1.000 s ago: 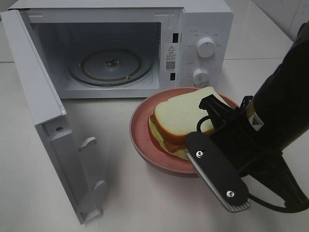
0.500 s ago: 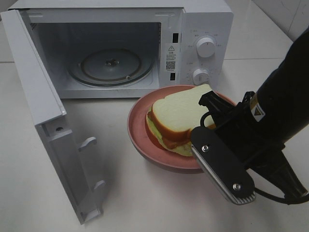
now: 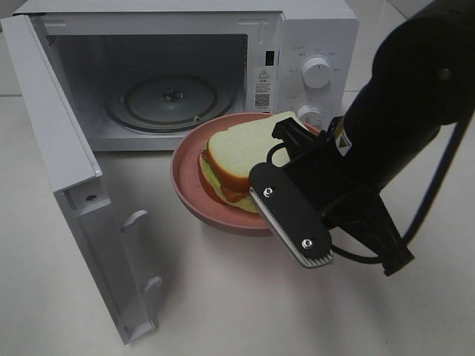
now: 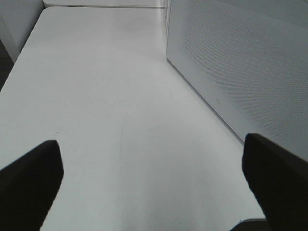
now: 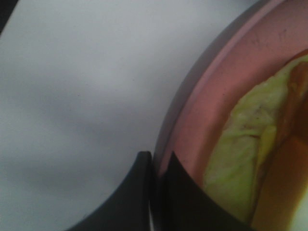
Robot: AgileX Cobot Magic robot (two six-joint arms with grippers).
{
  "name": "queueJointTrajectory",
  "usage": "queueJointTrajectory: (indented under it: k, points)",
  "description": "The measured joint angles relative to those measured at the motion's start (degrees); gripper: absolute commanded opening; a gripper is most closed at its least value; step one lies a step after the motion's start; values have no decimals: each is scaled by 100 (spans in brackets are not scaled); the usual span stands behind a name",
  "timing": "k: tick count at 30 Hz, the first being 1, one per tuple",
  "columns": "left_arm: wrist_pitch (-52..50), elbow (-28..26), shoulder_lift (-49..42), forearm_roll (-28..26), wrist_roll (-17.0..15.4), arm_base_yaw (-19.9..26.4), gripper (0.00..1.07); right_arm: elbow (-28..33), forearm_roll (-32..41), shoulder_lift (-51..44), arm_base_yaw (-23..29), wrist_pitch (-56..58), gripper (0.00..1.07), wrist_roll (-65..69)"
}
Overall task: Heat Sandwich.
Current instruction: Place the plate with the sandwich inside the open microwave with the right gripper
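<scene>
Now the right gripper (image 5: 155, 161) is clamped on the rim of the pink plate (image 3: 185, 174). The sandwich (image 3: 241, 152) lies on this plate, just before the open microwave (image 3: 312, 30). The left gripper (image 4: 153, 173) has its jaws wide apart.

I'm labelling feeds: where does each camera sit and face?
Exterior high: above, looking down at open microwave, pink plate, sandwich; right arm shows.
Left wrist: on left arm, facing table beside microwave door; open left gripper shows.
Right wrist: on right arm, facing plate rim; right gripper pinches it.
Shared: exterior and right wrist both show plate, sandwich.
</scene>
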Motion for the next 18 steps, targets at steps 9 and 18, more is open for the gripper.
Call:
queueJointTrajectory:
  k: [9,18]
  points:
    - [0,0,0,0,0,0,96,-647,57,573,0,-74,0,-23]
    - [0,0,0,0,0,0,96,-1226,286,1089,0,-97,0,-298]
